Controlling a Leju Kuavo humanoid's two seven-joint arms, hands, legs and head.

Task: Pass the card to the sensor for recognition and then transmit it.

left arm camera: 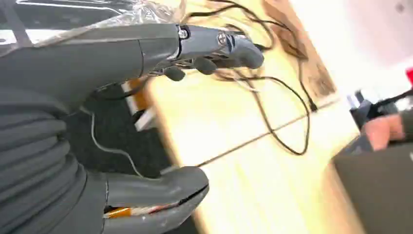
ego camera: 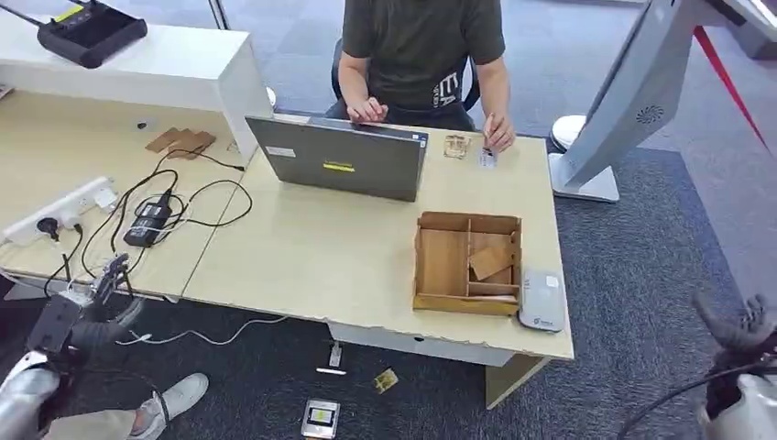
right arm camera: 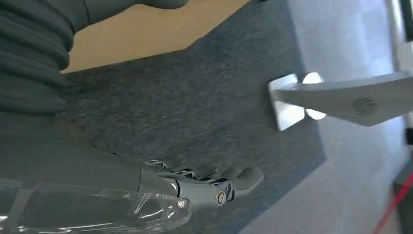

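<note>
A small white card [ego camera: 487, 158] lies on the table's far side, under the fingertips of a person's hand [ego camera: 498, 134]. A flat grey sensor pad [ego camera: 541, 301] sits at the table's front right edge, beside a wooden divided box [ego camera: 467, 221] that holds a tilted brown card-like piece [ego camera: 490, 261]. My left hand [ego camera: 81, 310] hangs below the table's front left edge, fingers apart and holding nothing; in the left wrist view this left hand [left arm camera: 126, 58] is near the cables [left arm camera: 272, 102]. My right hand [ego camera: 744, 332] is low over the carpet to the right of the table, and in the right wrist view that right hand [right arm camera: 195, 187] holds nothing.
A person [ego camera: 417, 46] sits behind a grey laptop [ego camera: 344, 163]. A power strip [ego camera: 60, 211] and an adapter with cables [ego camera: 151, 220] lie at the table's left. A white kiosk stand [ego camera: 632, 92] rises at the right. A shoe [ego camera: 183, 394] and small items [ego camera: 320, 418] are on the floor.
</note>
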